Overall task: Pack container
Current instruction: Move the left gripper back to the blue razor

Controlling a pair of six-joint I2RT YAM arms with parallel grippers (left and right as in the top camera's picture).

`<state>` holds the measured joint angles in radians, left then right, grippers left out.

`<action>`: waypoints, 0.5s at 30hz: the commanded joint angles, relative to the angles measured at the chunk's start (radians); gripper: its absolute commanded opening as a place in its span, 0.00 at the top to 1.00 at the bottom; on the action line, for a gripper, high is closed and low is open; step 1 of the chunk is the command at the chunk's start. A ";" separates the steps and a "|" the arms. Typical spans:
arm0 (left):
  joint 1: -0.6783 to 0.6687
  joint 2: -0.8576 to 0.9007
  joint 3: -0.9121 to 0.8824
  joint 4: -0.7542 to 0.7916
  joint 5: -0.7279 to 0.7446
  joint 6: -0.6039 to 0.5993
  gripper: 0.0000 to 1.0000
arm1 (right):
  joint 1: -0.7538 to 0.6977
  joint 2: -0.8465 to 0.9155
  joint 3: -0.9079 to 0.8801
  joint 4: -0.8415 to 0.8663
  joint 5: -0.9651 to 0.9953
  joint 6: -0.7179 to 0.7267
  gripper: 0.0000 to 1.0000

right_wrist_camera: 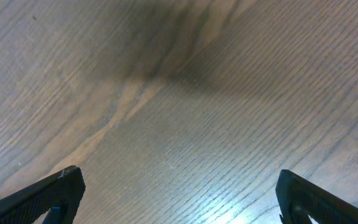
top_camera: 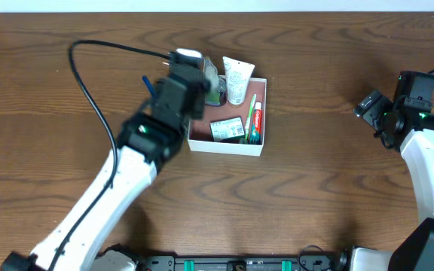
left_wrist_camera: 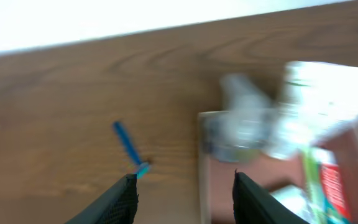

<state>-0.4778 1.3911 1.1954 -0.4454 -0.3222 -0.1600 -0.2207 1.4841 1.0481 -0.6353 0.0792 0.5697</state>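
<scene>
The container point(top_camera: 196, 139) is a shallow white box with a reddish-brown floor at the table's middle. Inside lie a white tube point(top_camera: 237, 80), a red and green toothpaste point(top_camera: 255, 120), a small green and white pack point(top_camera: 227, 129) and a clear crumpled item point(top_camera: 214, 81). My left gripper point(top_camera: 202, 83) hovers over the box's far left corner. The blurred left wrist view shows the left gripper point(left_wrist_camera: 184, 186) open and empty, straddling the container wall point(left_wrist_camera: 202, 180), with the clear item point(left_wrist_camera: 241, 124) just beyond. Far to the right, my right gripper point(top_camera: 375, 113) stands open over bare wood point(right_wrist_camera: 179, 186).
A thin blue stick-like item point(top_camera: 148, 84) lies on the table left of the box, and in the left wrist view this blue item point(left_wrist_camera: 129, 149) sits ahead of the left finger. A black cable point(top_camera: 89, 83) loops over the left side.
</scene>
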 commanded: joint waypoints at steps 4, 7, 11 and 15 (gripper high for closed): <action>0.201 0.116 0.002 0.026 0.076 -0.244 0.50 | -0.007 0.003 0.003 -0.001 0.006 0.009 0.01; 0.257 0.188 0.002 0.089 0.156 -0.245 0.49 | -0.007 0.003 0.003 -0.001 0.006 0.009 0.01; 0.279 0.283 0.002 0.171 0.154 -0.236 0.47 | -0.007 0.003 0.003 -0.001 0.007 0.009 0.01; 0.280 0.366 0.002 0.242 0.154 -0.230 0.47 | -0.007 0.003 0.003 -0.001 0.007 0.009 0.01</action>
<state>-0.1997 1.7130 1.1954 -0.2287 -0.1860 -0.3748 -0.2207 1.4841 1.0481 -0.6357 0.0792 0.5694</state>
